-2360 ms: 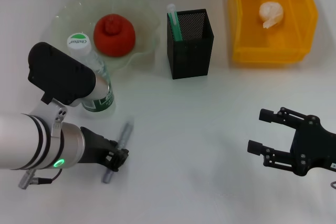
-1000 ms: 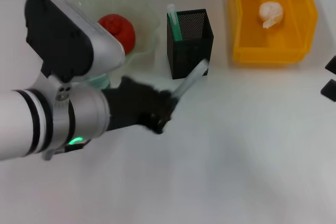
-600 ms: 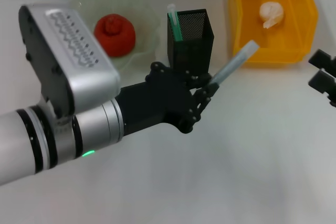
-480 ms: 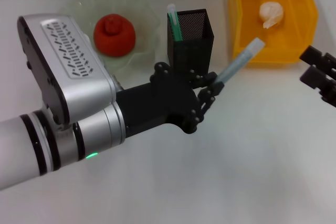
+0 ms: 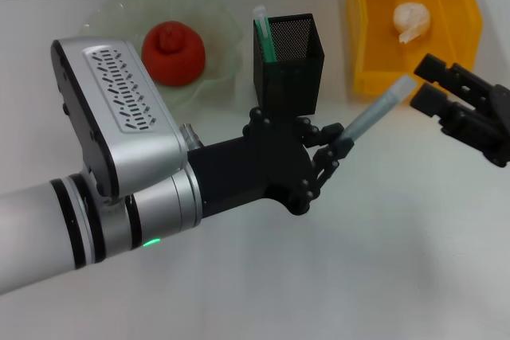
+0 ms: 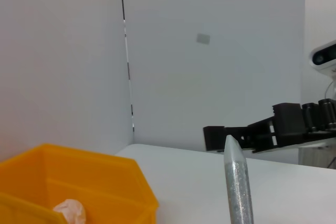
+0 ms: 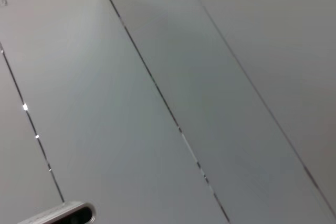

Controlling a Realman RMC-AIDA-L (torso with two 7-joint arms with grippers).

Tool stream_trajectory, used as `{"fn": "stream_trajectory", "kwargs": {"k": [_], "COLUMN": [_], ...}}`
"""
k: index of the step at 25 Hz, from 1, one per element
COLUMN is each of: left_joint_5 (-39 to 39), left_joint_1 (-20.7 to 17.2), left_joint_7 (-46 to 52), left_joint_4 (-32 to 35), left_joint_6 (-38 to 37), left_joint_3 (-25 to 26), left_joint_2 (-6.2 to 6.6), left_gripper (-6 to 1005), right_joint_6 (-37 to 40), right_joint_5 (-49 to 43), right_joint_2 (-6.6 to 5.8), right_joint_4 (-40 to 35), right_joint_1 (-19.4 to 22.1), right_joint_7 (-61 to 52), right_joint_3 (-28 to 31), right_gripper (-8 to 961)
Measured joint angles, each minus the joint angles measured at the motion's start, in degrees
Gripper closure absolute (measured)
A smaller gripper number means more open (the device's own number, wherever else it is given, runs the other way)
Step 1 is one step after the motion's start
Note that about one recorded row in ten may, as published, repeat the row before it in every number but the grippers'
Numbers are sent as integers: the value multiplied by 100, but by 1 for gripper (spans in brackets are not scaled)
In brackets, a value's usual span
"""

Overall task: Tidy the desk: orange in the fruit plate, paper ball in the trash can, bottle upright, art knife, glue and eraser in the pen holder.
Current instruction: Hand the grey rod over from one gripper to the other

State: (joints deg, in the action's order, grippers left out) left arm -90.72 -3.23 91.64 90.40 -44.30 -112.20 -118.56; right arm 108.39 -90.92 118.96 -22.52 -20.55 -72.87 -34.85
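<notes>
My left gripper (image 5: pixel 335 149) is shut on the art knife (image 5: pixel 378 113), a slim grey stick, and holds it above the table, slanted up toward the right. My right gripper (image 5: pixel 426 82) is open, close to the knife's far tip, not touching it. In the left wrist view the knife (image 6: pixel 236 187) points at the right gripper (image 6: pixel 247 135). The orange (image 5: pixel 173 53) lies in the fruit plate (image 5: pixel 219 17). The paper ball (image 5: pixel 410 20) lies in the yellow trash can (image 5: pixel 374 45). The black mesh pen holder (image 5: pixel 291 69) holds a green-white stick (image 5: pixel 263 33). The bottle and the eraser are hidden.
My left arm (image 5: pixel 111 165) covers the table's left front part. The trash can (image 6: pixel 79 177) with the paper ball (image 6: pixel 68 211) also shows in the left wrist view. The right wrist view shows grey wall panels and part of a camera.
My left gripper has lifted the art knife off the table and carried it up and to the right. My right gripper has risen and is now close to the knife's tip.
</notes>
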Motion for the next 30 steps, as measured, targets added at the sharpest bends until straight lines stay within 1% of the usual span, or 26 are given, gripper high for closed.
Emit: {"fn": "stream_trajectory", "kwargs": {"k": [11, 19, 24, 29, 30], "left_joint_5": [45, 59, 57, 71, 69], "left_joint_1": [97, 108, 167, 210, 211], "left_joint_7": [-14, -4, 6, 53, 47], "left_joint_4": [-102, -127, -234, -280, -284], "left_joint_6": [-55, -106, -110, -111, -110], "left_joint_3": [-18, -18, -9, 10, 9], "left_joint_2": [-9, -2, -9, -9, -6], "left_gripper": [877, 879, 877, 869, 868], "right_joint_6": [-460, -466, -425, -368, -368], "right_joint_5": [-36, -35, 3, 50, 50], "right_joint_2": [5, 4, 26, 32, 32], "right_joint_4": [-5, -75, -79, -51, -51], "right_joint_1": [-245, -279, -230, -179, -179], "right_joint_7": [-107, -20, 175, 285, 285], "right_joint_3": [-786, -855, -827, -788, -788], "right_gripper": [228, 418, 661, 807, 807]}}
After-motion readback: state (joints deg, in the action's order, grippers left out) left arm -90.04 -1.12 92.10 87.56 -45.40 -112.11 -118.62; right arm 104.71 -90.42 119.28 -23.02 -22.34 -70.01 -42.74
